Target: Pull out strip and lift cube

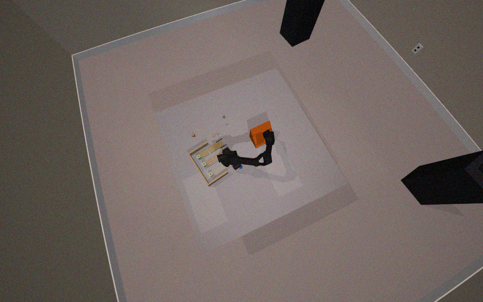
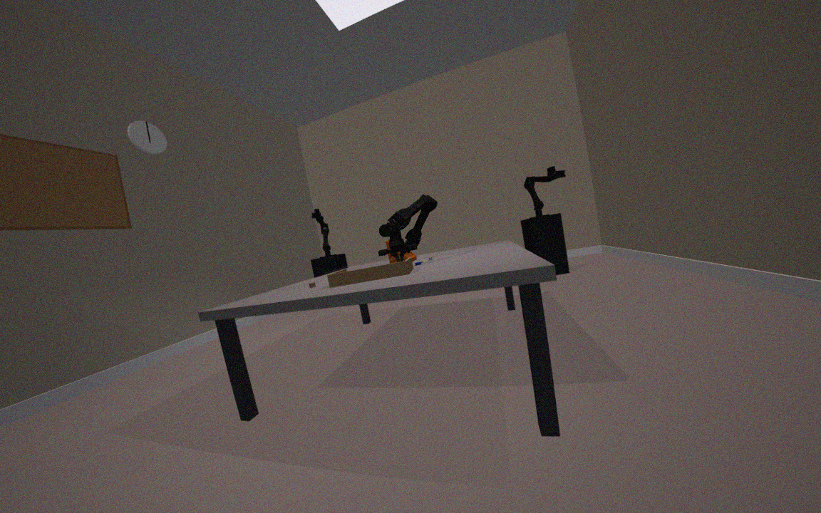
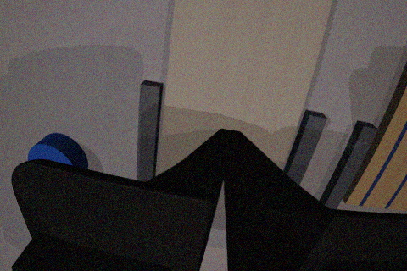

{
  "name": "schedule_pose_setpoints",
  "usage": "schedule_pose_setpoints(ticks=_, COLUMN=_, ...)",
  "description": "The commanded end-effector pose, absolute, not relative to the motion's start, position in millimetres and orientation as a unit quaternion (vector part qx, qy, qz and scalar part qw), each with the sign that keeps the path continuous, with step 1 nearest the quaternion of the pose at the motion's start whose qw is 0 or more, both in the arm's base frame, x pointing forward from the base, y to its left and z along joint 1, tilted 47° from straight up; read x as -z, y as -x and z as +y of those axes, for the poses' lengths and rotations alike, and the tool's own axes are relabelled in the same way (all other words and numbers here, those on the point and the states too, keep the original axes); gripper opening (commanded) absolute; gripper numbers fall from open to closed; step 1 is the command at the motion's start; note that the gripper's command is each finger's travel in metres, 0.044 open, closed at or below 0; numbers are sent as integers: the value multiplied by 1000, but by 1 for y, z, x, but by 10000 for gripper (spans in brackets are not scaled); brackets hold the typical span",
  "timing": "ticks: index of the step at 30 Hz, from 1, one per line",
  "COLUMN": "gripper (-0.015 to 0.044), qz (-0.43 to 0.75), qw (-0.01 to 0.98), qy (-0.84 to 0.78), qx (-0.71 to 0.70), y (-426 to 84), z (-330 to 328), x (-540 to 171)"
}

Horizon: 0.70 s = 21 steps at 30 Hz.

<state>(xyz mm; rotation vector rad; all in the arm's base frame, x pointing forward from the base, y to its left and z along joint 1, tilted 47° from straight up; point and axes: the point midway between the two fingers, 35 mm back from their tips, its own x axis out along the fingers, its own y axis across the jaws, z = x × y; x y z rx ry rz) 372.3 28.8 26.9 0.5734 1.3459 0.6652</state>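
Note:
My gripper (image 3: 227,139) is shut, fingertips together with nothing between them. In the wrist view they are over a plain tan strip (image 3: 246,51). An orange strip (image 3: 383,190) (image 1: 212,161) with blue lines is to its right. In the top view a third, upper strip shows a far piece (image 1: 204,153) and a near piece (image 1: 216,146) with an apparent gap between them. Three pale cubes with green marks, the upper (image 1: 198,156), middle (image 1: 204,164) and lower (image 1: 210,173), are at the far ends of the strips. Their labels are too small to read. The arm hides part of the strips.
A low wooden wall (image 1: 198,168) (image 2: 368,274) borders the strips. Dark posts, one left (image 3: 149,131) and two right (image 3: 309,144) (image 3: 351,163), flank the tan strip. A blue disc (image 3: 51,154) (image 1: 240,166) is nearby. Small blocks (image 1: 193,134) (image 1: 216,133) and an orange base (image 1: 256,136) are on the table.

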Motion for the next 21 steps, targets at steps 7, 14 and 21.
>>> schedule_pose_setpoints(ticks=7, gripper=0, qz=602, qw=693, qy=-258, qx=-300, y=-374, z=32, x=-25)
schedule_pose_setpoints(ticks=14, gripper=0, qz=602, qw=693, qy=-258, qx=-300, y=-369, z=32, x=-24)
schedule_pose_setpoints(ticks=21, gripper=0, qz=603, qw=693, qy=-258, qx=-300, y=-358, z=32, x=-22)
